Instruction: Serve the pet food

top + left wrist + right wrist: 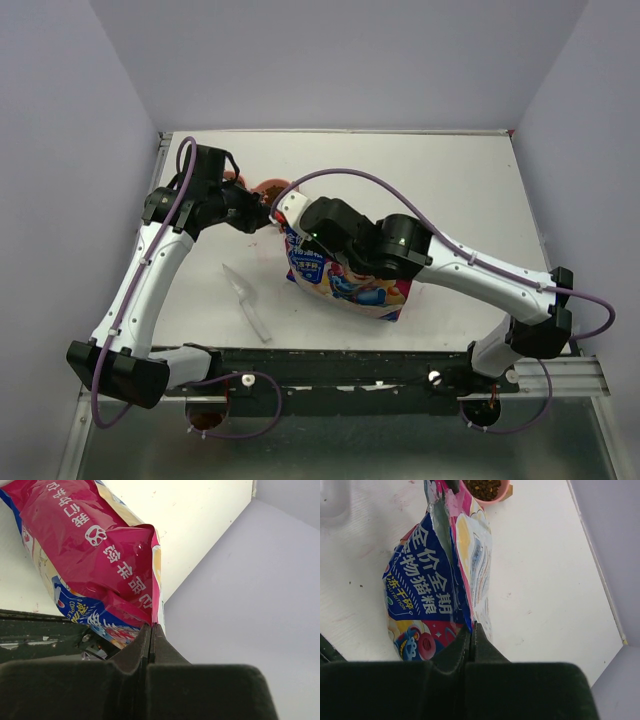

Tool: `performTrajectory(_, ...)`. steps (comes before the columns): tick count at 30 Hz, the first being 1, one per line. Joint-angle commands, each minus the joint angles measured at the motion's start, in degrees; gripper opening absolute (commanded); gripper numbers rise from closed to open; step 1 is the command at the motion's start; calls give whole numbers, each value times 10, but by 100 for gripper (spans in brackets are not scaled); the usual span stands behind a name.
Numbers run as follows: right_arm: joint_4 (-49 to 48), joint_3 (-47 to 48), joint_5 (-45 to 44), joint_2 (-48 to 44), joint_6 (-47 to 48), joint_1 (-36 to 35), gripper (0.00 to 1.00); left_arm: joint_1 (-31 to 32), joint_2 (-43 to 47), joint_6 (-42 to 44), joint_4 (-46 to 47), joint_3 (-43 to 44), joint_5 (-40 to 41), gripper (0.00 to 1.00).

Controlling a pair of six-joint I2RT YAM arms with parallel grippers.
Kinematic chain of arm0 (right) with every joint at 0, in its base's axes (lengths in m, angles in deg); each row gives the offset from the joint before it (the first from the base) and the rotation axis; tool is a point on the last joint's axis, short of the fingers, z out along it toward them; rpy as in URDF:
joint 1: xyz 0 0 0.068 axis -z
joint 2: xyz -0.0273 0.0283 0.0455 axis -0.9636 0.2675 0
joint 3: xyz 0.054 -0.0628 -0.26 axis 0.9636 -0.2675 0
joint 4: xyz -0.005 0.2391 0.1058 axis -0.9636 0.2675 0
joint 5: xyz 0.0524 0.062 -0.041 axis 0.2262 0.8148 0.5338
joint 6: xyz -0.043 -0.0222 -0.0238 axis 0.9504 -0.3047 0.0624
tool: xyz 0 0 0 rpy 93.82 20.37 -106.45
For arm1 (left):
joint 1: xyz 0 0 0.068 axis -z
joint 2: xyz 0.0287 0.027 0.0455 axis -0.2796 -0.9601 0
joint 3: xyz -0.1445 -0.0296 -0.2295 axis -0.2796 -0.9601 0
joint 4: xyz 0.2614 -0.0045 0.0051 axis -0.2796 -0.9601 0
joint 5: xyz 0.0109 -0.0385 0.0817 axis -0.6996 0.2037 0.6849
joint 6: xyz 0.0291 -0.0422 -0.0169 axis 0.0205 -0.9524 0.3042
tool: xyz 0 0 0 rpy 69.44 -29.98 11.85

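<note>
"Top external view: two arms meet over the cat-food bag (350, 285), left of the desk's (460, 200) middle. Which one has it?"

"Both. The left wrist view shows the left gripper (151, 628) clenched on a pink edge of the bag near its top. The right wrist view shows the right gripper (471, 626) pinched onto the blue-printed side, lower down."

"And the pet food?"

"Dark kibble (482, 486) sits in a pink bowl (495, 500) toward the far-left corner, just beyond the bag's open top. Whatever is inside the bag is out of sight — only silver lining shows."

"How does the bag lie?"

"Its long axis runs from the middle of the near edge up toward the far-left corner, with the mouth end pointing at the bowl. The left gripper is nearer the bowl; the right sits behind it along the bag."

"So the next move?"

"It likely turns on that line — the mouth must be over the bowl's rim, or pellets land on the desk. A clear plastic scoop (247, 300) lies toward the near-left corner, apart from both grippers."
</note>
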Motion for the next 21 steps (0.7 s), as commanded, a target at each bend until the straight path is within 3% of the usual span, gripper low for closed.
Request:
performTrajectory(1, -4, 2, 8, -23, 5, 16, 1, -4, 28, -6, 33, 11, -5, 0)
performTrajectory(6, 5, 3, 85, -37, -11, 49, 0, -4, 24, -6, 31, 19, -6, 0)
performTrajectory(9, 16, -4, 88, -40, -12, 54, 1, -4, 23, -4, 29, 25, -6, 0)
performTrajectory(12, 13, -23, 82, -52, -12, 54, 18, -5, 21, -3, 29, 29, -8, 0)
performTrajectory(16, 13, -27, 65, -51, -14, 55, 33, -4, 20, -3, 30, 29, -9, 0)
performTrajectory(21, 11, -35, 49, -50, -11, 54, 33, -4, 16, -3, 32, 31, -12, 0)
